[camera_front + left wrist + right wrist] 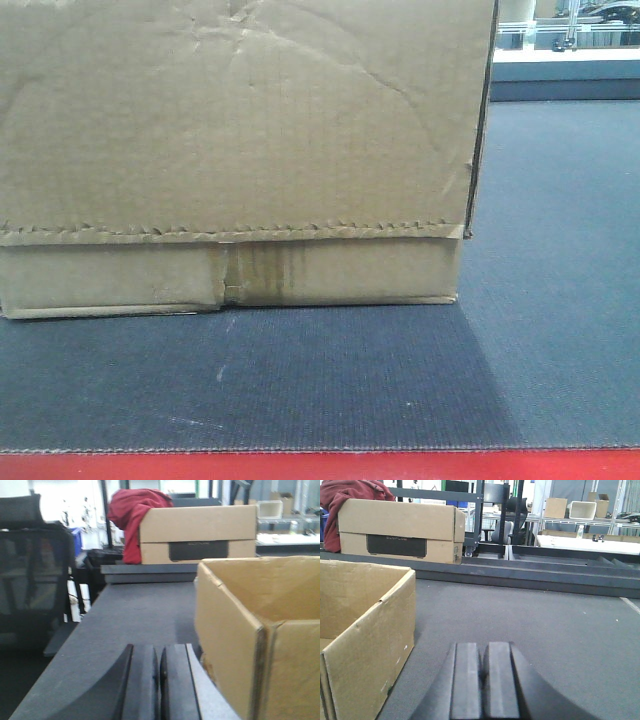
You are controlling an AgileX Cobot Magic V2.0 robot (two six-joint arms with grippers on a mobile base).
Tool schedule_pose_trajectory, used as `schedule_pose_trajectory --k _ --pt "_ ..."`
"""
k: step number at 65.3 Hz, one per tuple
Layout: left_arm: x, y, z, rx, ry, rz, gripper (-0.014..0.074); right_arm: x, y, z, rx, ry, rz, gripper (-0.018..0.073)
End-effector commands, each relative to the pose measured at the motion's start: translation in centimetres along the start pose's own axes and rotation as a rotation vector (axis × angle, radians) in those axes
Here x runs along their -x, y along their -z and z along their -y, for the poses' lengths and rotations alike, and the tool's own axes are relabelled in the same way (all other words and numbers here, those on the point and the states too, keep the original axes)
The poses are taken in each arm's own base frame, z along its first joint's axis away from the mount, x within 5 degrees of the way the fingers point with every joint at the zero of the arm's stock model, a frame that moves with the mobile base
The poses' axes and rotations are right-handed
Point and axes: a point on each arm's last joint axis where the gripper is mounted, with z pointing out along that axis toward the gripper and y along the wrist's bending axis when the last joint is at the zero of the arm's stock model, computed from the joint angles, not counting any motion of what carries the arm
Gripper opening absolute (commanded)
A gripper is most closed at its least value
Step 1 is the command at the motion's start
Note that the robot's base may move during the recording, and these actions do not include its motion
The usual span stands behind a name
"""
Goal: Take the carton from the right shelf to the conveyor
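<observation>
Cardboard carton [230, 150] is down on the conveyor [560, 300], close to the red front edge and toward the belt's left side in the front view; its base sits flat on the ribbed fabric. Both wrist views show it open-topped and apparently empty inside, as far as visible.

Left gripper [159, 685]: pads together, nothing between them, just beside the carton's left wall. Right gripper [484, 680]: pads together too, empty, off the carton's right wall with a gap of belt between. Neither touches the box.

Handling guess: light, since it looks empty, but walls are creased and soft, so they'll bow under a pinch. Face is too wide for one gripper; best hold is a two-arm squeeze on opposite side walls, low near the base where the folded flap stiffens it. Taped seam is worn, don't load the bottom. Placement looks done.
</observation>
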Motion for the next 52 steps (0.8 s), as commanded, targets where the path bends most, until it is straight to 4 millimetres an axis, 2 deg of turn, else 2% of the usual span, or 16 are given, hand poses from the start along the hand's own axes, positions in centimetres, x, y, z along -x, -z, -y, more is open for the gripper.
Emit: schedule_pose_trajectory --k 1,9,12,15,52 --pt "-2.0 -0.1 0.2 0.008 0.001 0.078 0.0015 0.3 0.1 0.1 -0.008 0.023 0.030 -0.0069" --pt "-5.6 -0.7 0.4 0.003 0.022 0.033 0.0015 0.3 0.1 0.1 -0.008 0.023 0.030 -0.0069" --pt "-5.3 -0.6 0.4 0.003 0.028 0.057 0.0015 0.3 0.1 0.1 -0.008 0.023 0.030 -0.0069" --pt "-6.1 -0.7 0.5 0.000 0.050 -0.022 0.0015 0.3 0.1 0.1 -0.008 0.023 0.030 -0.0069" --pt "-6.0 -0.7 0.5 0.000 0.050 -0.019 0.0015 0.3 0.1 0.1 -0.008 0.023 0.030 -0.0069"
